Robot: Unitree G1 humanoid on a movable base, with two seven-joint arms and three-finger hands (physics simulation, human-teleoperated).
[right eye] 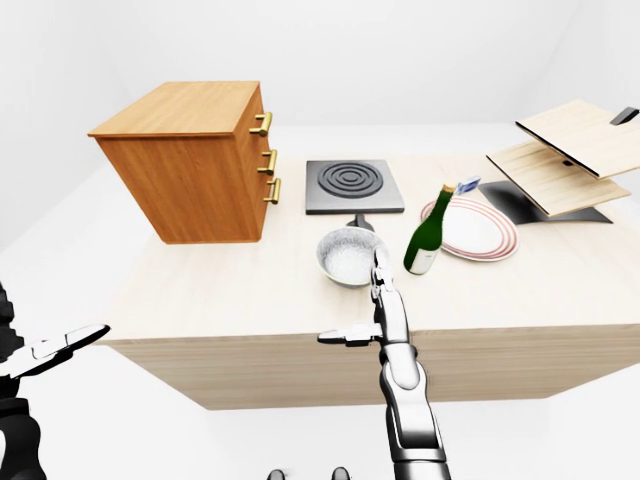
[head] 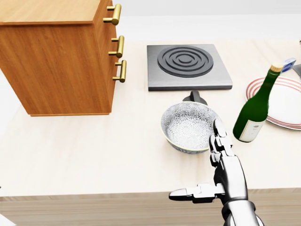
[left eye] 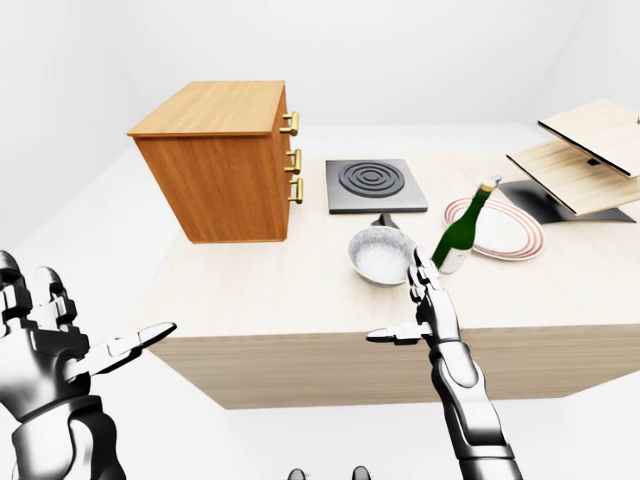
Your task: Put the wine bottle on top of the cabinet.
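A green wine bottle [head: 256,110] with a white label stands upright on the light wooden table [left eye: 300,365], at the left edge of a red-rimmed plate [left eye: 510,232]. The wooden cabinet [left eye: 220,160], with three brass handles on its right side, stands on the table's left part. Its flat top is bare. My right hand [head: 194,158] is open, fingers pointing up and thumb out to the left. It is over the table's lower edge, below and left of the bottle and apart from it. My left hand [left eye: 85,325] is open at the lower left, off the table.
A patterned grey bowl [head: 188,126] sits just left of the bottle, right above my right hand. A dark hotplate [left eye: 372,185] lies beyond the bowl. Tilted wooden boards [left eye: 590,155] over a dark base stand at the far right.
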